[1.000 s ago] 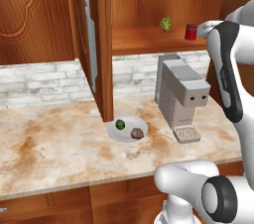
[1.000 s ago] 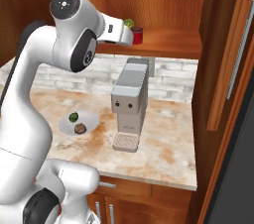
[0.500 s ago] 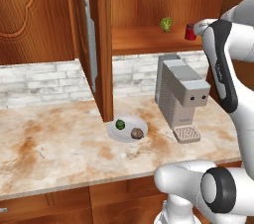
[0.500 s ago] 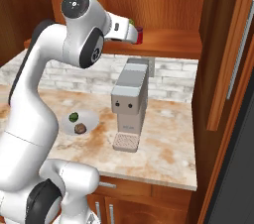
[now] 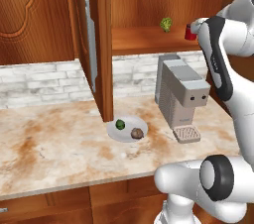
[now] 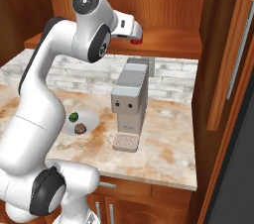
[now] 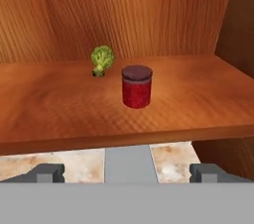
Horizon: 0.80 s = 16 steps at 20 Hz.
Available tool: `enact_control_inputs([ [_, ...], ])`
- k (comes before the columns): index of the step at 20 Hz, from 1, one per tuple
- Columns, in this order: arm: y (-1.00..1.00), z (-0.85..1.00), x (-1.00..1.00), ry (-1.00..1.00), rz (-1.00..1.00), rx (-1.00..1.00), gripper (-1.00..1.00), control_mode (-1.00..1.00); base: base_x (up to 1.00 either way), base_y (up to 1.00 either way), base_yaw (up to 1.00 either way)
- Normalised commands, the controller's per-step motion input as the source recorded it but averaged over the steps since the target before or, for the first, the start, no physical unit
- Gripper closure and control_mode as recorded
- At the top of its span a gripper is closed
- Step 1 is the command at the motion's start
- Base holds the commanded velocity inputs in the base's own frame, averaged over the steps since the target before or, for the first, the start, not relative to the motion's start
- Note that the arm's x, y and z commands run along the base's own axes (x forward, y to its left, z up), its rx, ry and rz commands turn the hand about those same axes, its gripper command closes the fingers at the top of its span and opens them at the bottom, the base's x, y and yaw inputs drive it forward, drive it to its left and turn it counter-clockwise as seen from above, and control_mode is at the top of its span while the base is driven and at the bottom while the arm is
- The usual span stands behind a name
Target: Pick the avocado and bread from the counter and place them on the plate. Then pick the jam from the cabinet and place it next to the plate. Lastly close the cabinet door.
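The red jam (image 7: 137,86) stands on the cabinet shelf (image 7: 59,114), straight ahead of my open gripper (image 7: 127,172) and a short way off. The fingertips (image 7: 49,172) are spread far wider than the jar, with nothing between them. From the right base view my gripper (image 6: 137,33) hovers at the shelf's front edge with the jam (image 6: 136,41) peeking out just below it. The white plate (image 5: 127,131) sits on the counter (image 5: 49,139), with the dark green avocado (image 5: 119,124) and the brown bread (image 5: 137,133) on it. The cabinet door (image 5: 101,44) stands open.
A yellow-green leafy item (image 7: 101,59) lies on the shelf, behind and left of the jam. A grey coffee machine (image 5: 181,94) stands on the counter under the shelf, right of the plate. The cabinet's side wall (image 7: 238,49) closes the shelf on the right.
My arm has lifted its elbow and carried the hand closer to the shelf and the jam. The plate, avocado, bread and jam have not moved.
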Motion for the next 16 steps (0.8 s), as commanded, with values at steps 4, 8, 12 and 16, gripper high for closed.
enact_control_inputs([
  [4,0.0,0.0,0.28,0.11,0.06,-0.04,-1.0,-1.0,0.0,0.0,0.0],
  [8,0.0,0.0,0.26,0.11,0.06,-0.03,-1.0,-1.0,0.0,0.0,0.0],
  [12,-0.03,0.0,0.16,0.04,0.04,-0.01,-1.0,-1.0,0.0,0.0,0.0],
  [16,-0.06,-0.01,0.08,0.0,0.01,0.0,-1.0,-1.0,0.0,0.0,0.0],
])
